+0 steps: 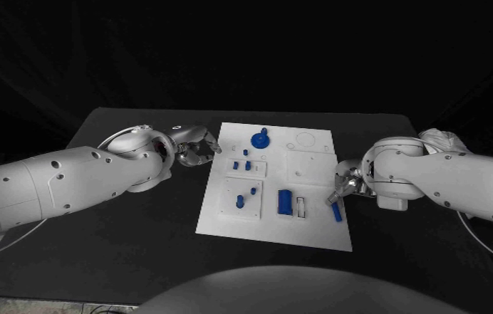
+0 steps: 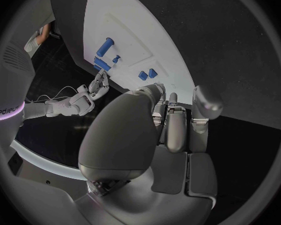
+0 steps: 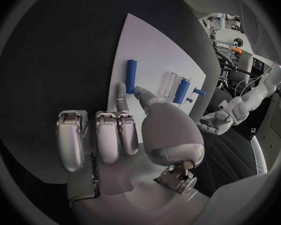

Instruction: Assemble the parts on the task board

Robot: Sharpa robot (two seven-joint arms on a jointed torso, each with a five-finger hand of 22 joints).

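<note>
While the left hand (image 1: 195,149) hovers empty with fingers loosely apart beside the task board (image 1: 318,230), the right hand (image 1: 348,184) grips a blue bar (image 1: 336,211) near the board's right edge.

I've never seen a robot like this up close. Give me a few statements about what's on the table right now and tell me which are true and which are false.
1. The white task board lies between the two arms. True.
2. The left hand is holding a blue piece. False: it holds nothing and sits off the board's left edge, over the black table.
3. The right hand is at the board's right edge, gripping a blue bar lying there. True.
4. A round blue part sits near the board's far end. True.
5. All the blue pieces are heaped in one pile. False: they are spread over the board, such as the blue cylinder lying by itself.
</note>
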